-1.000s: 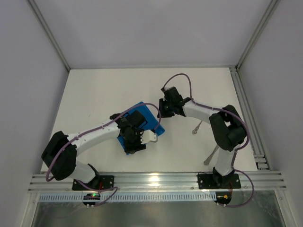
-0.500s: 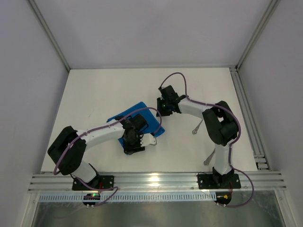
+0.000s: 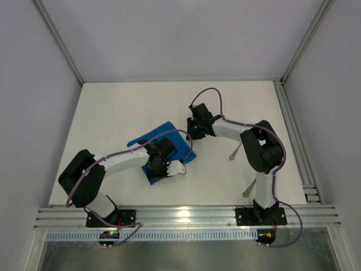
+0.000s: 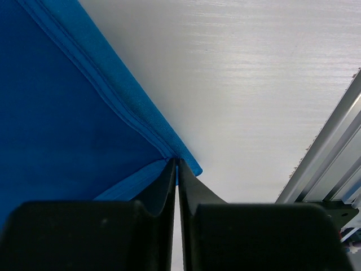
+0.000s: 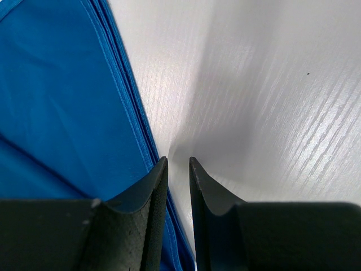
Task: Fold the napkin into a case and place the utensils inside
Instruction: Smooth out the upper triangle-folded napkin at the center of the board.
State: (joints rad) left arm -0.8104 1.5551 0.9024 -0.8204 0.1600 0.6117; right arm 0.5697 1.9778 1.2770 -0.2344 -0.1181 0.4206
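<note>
The bright blue napkin (image 3: 179,144) lies folded on the white table, partly under my left arm. In the left wrist view the napkin (image 4: 67,113) fills the left side, and my left gripper (image 4: 177,164) is shut on its near corner, blue cloth showing between the tips. From above, the left gripper (image 3: 155,176) sits at that corner. My right gripper (image 3: 193,135) stands at the napkin's right edge. In its own view the right gripper (image 5: 177,161) is open by a narrow gap, one finger over the napkin (image 5: 56,101), one over bare table. The fork (image 3: 234,152) and a second utensil (image 3: 251,186) lie to the right.
An aluminium rail (image 3: 186,214) runs along the table's near edge, seen close by as the rail (image 4: 333,152) in the left wrist view. Another rail (image 3: 293,130) lines the right side. Grey walls enclose the table.
My left gripper has shut on the napkin's near corner after drawing back a little towards the front. The right gripper has shifted slightly left along the napkin's edge, its gap unchanged.
</note>
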